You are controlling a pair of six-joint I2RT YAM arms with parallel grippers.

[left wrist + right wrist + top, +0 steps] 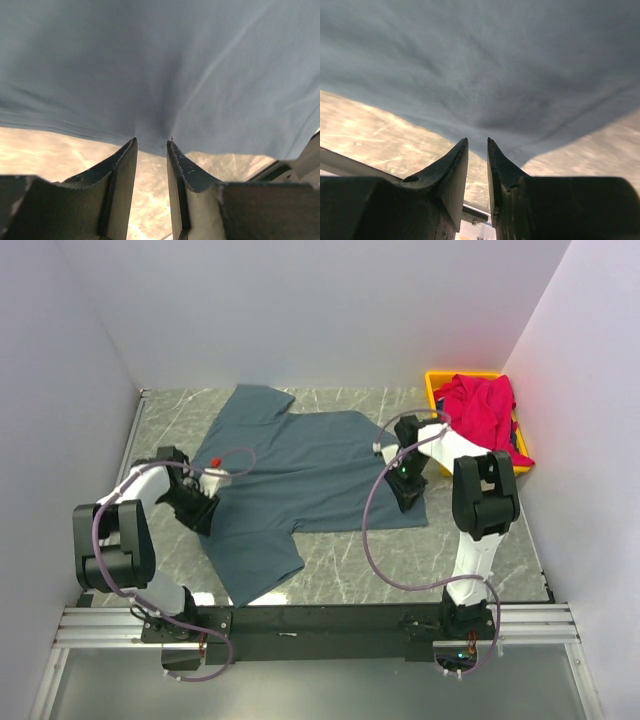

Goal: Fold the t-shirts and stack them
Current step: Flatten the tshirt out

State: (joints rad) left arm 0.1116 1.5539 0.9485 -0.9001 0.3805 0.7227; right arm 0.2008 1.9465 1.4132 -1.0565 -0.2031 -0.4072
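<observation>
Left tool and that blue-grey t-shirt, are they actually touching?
Not touching. The left wrist view shows the edge of the blue-grey t-shirt below the parted tips of the left tool, with creases fanning out from that spot.

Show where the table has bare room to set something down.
Free: marble table between the slate blue-grey cloth t-shirt and the black base rail; the far-left corner. Crowded: the centre, where left gripper and right gripper are over it, and the yellow plastic bin holding a crimson t-shirt.
</observation>
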